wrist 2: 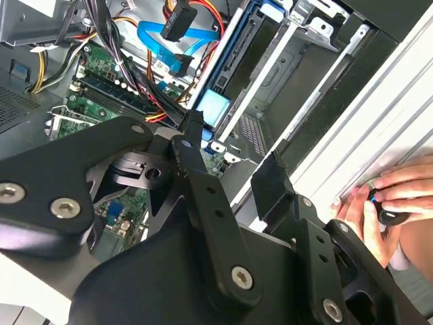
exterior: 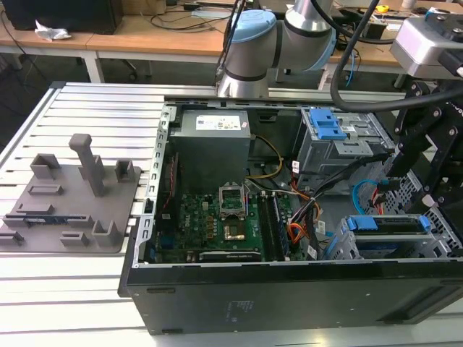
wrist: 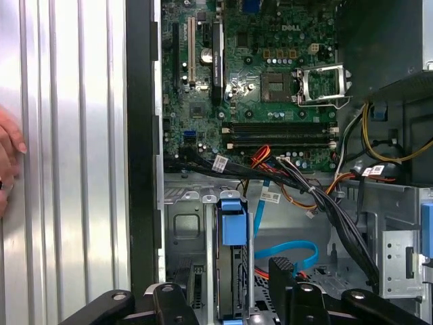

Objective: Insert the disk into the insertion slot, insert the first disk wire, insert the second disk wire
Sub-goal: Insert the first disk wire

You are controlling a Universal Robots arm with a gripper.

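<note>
I read no text from here. Exterior view: white label (exterior: 212, 123) on the power supply (exterior: 213, 155), 12 o'clock of the motherboard (exterior: 199, 220), print too small to tell. First wrist view: cable tags (wrist: 220, 162), same.

In the exterior view, we find an open computer case (exterior: 289, 296) on the ribbed bench (exterior: 94, 108). Inside, the power supply (exterior: 210, 144) sits at twelve o'clock of the green motherboard (exterior: 213, 224). A grey fixture plate (exterior: 69, 206) lies at nine o'clock of the case.
</note>
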